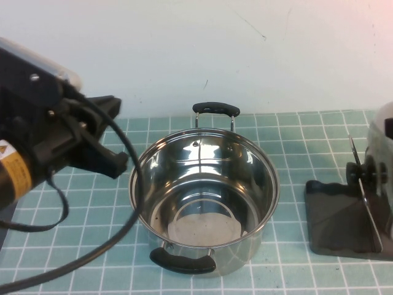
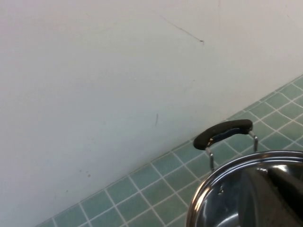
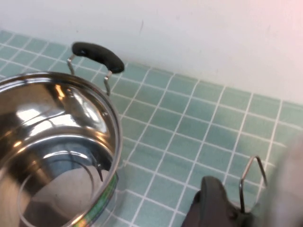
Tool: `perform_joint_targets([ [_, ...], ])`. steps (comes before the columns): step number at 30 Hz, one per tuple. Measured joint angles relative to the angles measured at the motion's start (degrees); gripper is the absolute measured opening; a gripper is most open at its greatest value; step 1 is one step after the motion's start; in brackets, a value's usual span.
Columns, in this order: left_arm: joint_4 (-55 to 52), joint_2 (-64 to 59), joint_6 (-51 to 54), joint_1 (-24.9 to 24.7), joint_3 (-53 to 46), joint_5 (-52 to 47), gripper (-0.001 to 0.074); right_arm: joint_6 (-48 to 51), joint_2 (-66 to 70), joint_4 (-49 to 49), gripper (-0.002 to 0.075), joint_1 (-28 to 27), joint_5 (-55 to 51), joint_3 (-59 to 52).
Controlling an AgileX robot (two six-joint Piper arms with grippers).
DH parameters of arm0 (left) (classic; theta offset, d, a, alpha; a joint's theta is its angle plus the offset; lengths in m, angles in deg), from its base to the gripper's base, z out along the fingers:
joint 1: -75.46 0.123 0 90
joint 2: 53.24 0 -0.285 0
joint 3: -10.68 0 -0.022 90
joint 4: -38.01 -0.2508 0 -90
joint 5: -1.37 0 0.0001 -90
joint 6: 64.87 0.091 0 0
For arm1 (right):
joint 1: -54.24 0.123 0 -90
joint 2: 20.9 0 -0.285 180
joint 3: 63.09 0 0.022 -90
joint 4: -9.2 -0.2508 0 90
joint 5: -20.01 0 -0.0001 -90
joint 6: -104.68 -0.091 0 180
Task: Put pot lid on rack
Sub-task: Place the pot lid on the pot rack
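Note:
The pot lid stands on edge at the far right, shiny, with its black knob facing the pot. It rests at the rack, a dark grey tray with a thin wire divider. In the right wrist view the divider's wire loop shows beside a blurred grey lid surface and a dark shape. My right gripper is close by the rack and lid, outside the high view. My left gripper hangs open and empty left of the pot.
A deep steel pot with two black handles stands open in the middle of the green tiled table; it also shows in the left wrist view and the right wrist view. A white wall runs along the back. The left arm's cable trails in front of the pot.

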Motion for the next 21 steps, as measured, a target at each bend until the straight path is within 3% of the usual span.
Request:
perform_joint_targets([
  [7,0.0,10.3,-2.5,0.0,-7.1,-7.0,-0.0001,-3.1,-13.3,3.4,0.0363,0.0,-7.7,0.0],
  [9,0.1,14.3,-2.6,0.0,-10.4,-9.7,-0.0001,-3.2,-17.3,3.5,0.0321,0.0,-9.5,0.0],
  [16,1.5,30.4,-8.6,0.0,-19.7,-18.4,-0.0001,-2.0,-33.3,4.4,0.0070,0.0,-10.3,-4.1],
  [21,1.7,41.2,-11.0,0.0,-26.7,-18.8,-0.0001,-1.8,-42.3,3.5,0.0008,0.0,-10.5,-9.9],
])
